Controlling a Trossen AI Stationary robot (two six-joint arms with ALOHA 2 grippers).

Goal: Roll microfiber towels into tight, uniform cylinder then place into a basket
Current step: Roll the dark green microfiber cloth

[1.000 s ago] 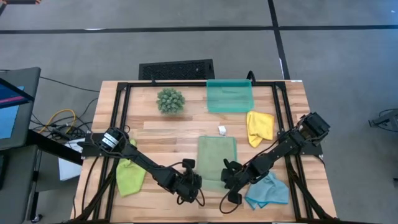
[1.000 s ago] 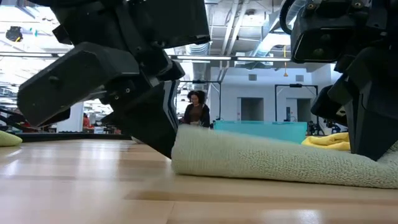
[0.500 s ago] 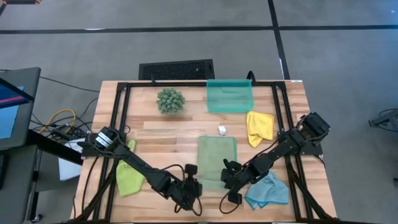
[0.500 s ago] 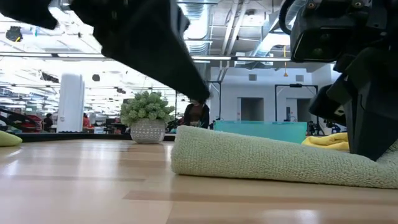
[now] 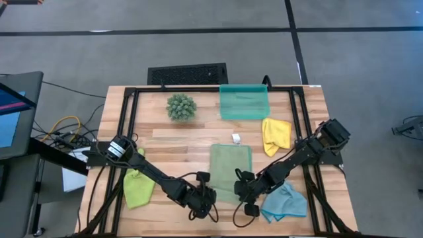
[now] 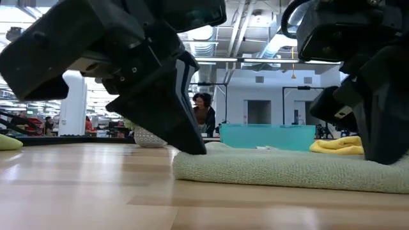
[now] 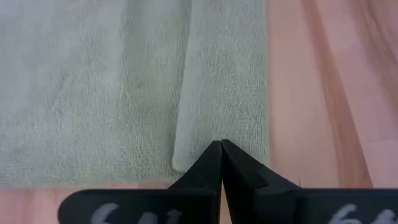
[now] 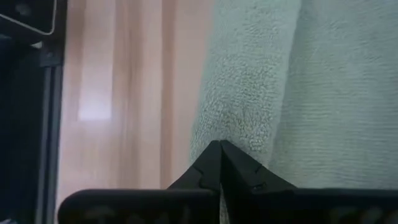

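Returning to the near edge of the sage towel (image 5: pixel 230 170), the left gripper (image 5: pixel 206 198) sits low again at the fold's left end, after lifting clear of it half a second ago. Its jaws are closed, tips together right at the folded strip's corner, as the left wrist view shows; whether they pinch any cloth cannot be told. The right gripper (image 5: pixel 242 192) has barely shifted and rests at the fold's right end, jaws closed too, tips at the cloth's edge.

In the low view the roll looked plumper a second ago; now the towel's front edge lies flatter. That suggests the roll is only one narrow fold deep and still loose, so the rolling of this first towel is at an early stage.

The towel lies at the middle of the tabletop toward its near edge. The basket (image 5: pixel 244 102) waits at the far edge, the yellow towel (image 5: pixel 275 135) beside the right edge, the blue towel (image 5: pixel 285 202) at the near right corner, the lime towel (image 5: pixel 138 186) along the left side.

No writing is readable; only faint pale marks show on the jaws.
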